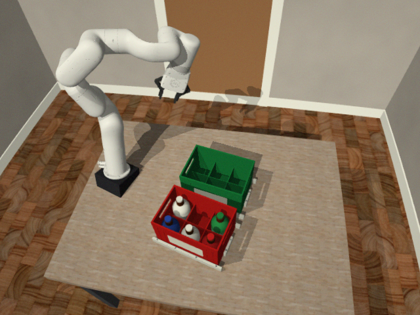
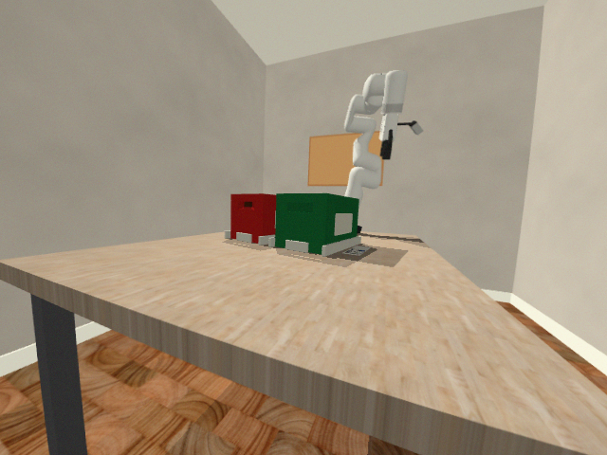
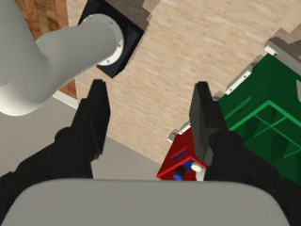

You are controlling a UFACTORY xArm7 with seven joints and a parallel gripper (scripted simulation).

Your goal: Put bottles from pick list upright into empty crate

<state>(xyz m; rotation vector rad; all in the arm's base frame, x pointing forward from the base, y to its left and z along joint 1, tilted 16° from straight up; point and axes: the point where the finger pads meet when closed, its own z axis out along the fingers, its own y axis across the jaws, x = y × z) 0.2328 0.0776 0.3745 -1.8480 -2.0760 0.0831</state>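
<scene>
The xArm gripper is hanging high beyond the green crate, its jaws standing apart with nothing between them, and the five bottles are all waiting in the red crate: a blue-capped bottle, two white-capped bottles, a green-capped bottle and a red-capped bottle. The six-cell green crate is sitting without bottles, so the step in hand is probably getting the order read. Doing it well is meaning a wrist camera brought over the pick list, held steady, with the black bar turned to the top before any color or count is trusted; the arm is best staying high, keeping its fingers off the crate walls. Now the views are parting ways: the exterior one is catching the paper lying flat beside the green crate, too small to read, while the top one is losing it behind that crate. The top view is showing caps and dividers that the exterior view is hiding behind crate walls, and the wrist view is looking toward the arm's black base, catching only part of each crate and no paper.
</scene>
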